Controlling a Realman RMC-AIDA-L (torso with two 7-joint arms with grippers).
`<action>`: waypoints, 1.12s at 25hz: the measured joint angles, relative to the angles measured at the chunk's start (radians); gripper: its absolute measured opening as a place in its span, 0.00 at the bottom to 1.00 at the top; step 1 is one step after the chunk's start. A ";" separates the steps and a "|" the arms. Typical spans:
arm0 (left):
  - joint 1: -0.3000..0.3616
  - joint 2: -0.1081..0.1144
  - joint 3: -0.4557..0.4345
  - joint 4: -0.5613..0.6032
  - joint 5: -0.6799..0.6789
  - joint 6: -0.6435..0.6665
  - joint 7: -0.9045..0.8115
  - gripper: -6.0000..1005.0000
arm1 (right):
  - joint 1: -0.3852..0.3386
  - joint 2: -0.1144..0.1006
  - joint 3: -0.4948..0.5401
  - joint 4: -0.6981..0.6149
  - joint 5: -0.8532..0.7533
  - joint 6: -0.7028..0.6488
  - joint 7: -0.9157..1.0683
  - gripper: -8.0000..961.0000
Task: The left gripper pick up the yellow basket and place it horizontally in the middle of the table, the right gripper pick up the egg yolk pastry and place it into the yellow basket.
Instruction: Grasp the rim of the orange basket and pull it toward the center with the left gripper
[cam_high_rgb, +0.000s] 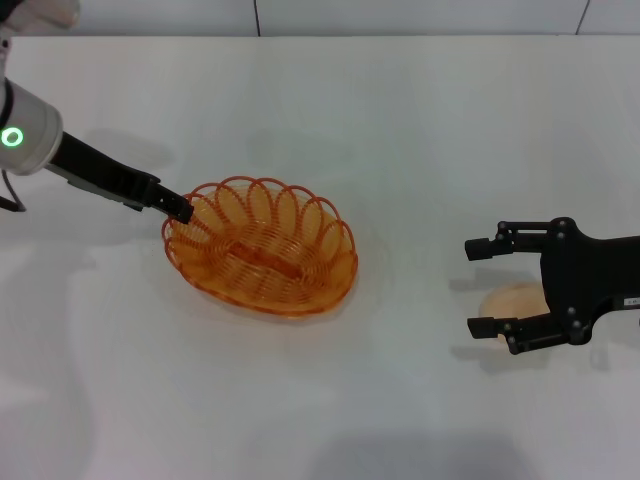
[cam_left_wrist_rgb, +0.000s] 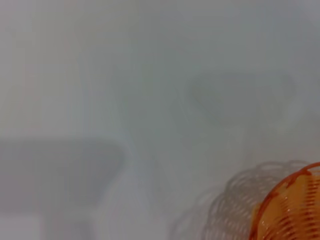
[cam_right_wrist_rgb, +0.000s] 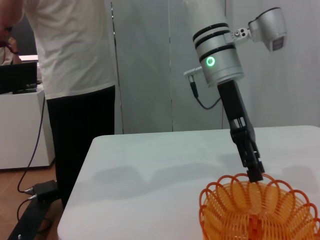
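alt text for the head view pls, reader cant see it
The left tool grips the looped rim of the orange basket sitting mid-table. To the right, the open right tool hovers over the egg yolk pastry, which lies outside the basket.

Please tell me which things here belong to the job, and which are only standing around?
Job: left tool at the orange basket rim; right tool, open over the egg yolk pastry; table.
Not job: person, floor cables.

You have the basket (cam_high_rgb: 262, 247) mid-table (cam_high_rgb: 400, 120), the left gripper (cam_high_rgb: 180, 208) at its far-left rim. Well to its right, the pastry (cam_high_rgb: 512, 301) lies under the right gripper (cam_high_rgb: 483, 287).
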 joint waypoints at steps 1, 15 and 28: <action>0.000 -0.002 0.006 -0.003 -0.002 -0.008 0.000 0.72 | 0.000 0.000 0.000 0.000 0.000 0.000 0.000 0.84; -0.015 -0.031 0.059 -0.067 -0.009 -0.079 0.028 0.54 | 0.007 0.005 0.000 0.000 0.000 0.006 0.000 0.84; -0.004 -0.040 0.076 -0.061 -0.052 -0.081 0.041 0.14 | -0.002 0.010 0.008 -0.015 0.006 0.003 0.007 0.84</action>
